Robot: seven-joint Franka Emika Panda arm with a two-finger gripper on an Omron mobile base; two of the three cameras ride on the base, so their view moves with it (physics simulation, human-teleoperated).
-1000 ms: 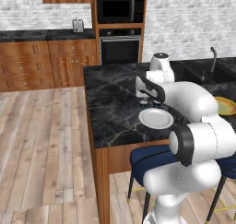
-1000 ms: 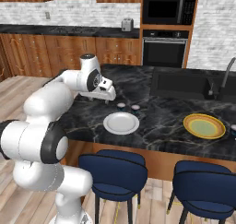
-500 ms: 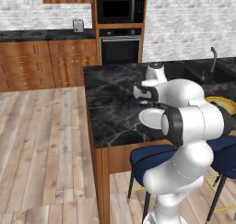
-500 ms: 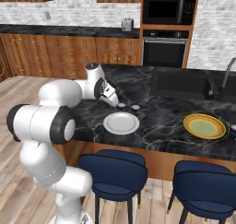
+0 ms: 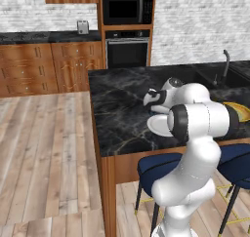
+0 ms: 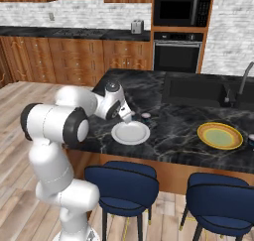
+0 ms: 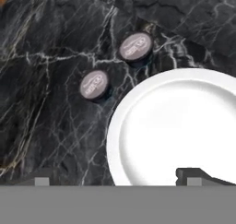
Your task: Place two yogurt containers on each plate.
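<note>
Black marble counter (image 7: 46, 126): white plate (image 7: 179, 121) cut off (jaws spread wide), two yogurt cups (image 7: 94, 85) beside.

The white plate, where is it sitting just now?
In the right base view the white plate lies on the black marble counter near its front edge, left of the yellow plate, just under the gripper.

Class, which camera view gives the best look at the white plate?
The right base view: the whole white plate lies unobstructed on the counter. The hand view shows it large but cut off at the frame edge. In the left base view the arm hides most of it.
</note>
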